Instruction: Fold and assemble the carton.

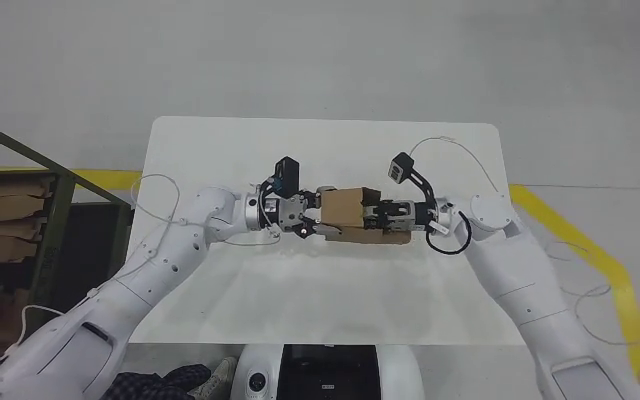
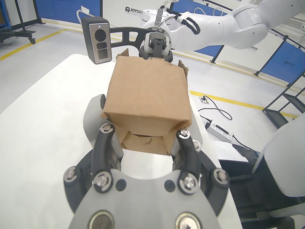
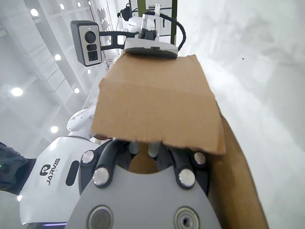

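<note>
**Over the desk's middle, one carton between two grippers**

Between the two arms, over the centre of the white desk (image 1: 420,290), sits the brown carton (image 1: 345,207). Its long axis runs from one gripper to the other. Whether its underside touches the desk cannot be told.

The left gripper (image 1: 305,216) is clamped on the carton's near end. In the left wrist view its fingers (image 2: 94,113) straddle the carton (image 2: 147,91), one against each side wall, and the left gripper (image 2: 146,106) holds it there. That end is not sealed: an inner flap (image 2: 143,143) is folded partly inward, leaving a gap beneath the top panel.

The right gripper (image 1: 376,216) meets the opposite end, where the cardboard edge is ragged. From the left wrist view the right gripper (image 2: 155,51) sits at the top edge of that far end. In the right wrist view the carton (image 3: 155,101) spreads a loose panel over the right gripper (image 3: 143,147), which is closed.

Off the desk's left side stands a green rack (image 1: 40,190) holding flat cardboard, beside a yellow line (image 1: 110,178) on the floor. A power brick (image 2: 219,131) with its cable lies on the floor.
</note>
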Robot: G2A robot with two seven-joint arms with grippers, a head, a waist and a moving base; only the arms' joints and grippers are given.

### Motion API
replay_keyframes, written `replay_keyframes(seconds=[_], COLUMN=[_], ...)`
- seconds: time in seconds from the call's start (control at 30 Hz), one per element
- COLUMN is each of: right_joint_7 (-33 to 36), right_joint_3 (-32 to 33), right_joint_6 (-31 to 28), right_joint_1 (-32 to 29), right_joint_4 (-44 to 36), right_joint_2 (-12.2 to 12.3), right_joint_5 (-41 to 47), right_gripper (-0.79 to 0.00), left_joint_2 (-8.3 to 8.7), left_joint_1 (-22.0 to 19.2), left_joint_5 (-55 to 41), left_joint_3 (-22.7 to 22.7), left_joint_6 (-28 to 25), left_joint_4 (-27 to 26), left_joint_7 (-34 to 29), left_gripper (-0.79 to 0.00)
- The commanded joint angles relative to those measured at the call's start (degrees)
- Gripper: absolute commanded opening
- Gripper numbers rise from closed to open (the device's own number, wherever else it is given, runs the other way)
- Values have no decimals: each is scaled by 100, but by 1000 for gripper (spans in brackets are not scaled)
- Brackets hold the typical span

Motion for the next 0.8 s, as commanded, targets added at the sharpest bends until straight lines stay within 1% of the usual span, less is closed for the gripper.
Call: replay_keyframes(seconds=[0.0,0.17,0.27,0.37,0.47,0.57,0.77], right_joint_7=[11,-54,-128,-127,-82,-112,-164], right_joint_3=[180,721,1011,1175,1158,1038,720], right_joint_6=[-20,-16,71,209,406,541,661], right_joint_1=[-62,-344,-587,-815,-976,-1033,-911], right_joint_4=[-37,-371,-688,-1041,-1354,-1511,-1431], right_joint_2=[51,207,296,359,392,394,357], right_joint_5=[-19,-140,-279,-373,-526,-624,-688], right_gripper=[-785,-785,-785,-785,-785,-785,-785], left_joint_2=[7,3,-11,-28,-47,-69,-118], left_joint_1=[37,131,136,125,110,98,105], left_joint_5=[61,8,-30,-45,-42,-19,-19], left_joint_3=[-71,-207,-273,-342,-387,-411,-428], left_joint_6=[21,12,23,74,83,81,49], left_joint_4=[41,163,229,287,310,314,295], left_joint_7=[2,59,49,42,13,-36,-96], left_gripper=[-305,-302,-342,-357,-372,-360,-357])
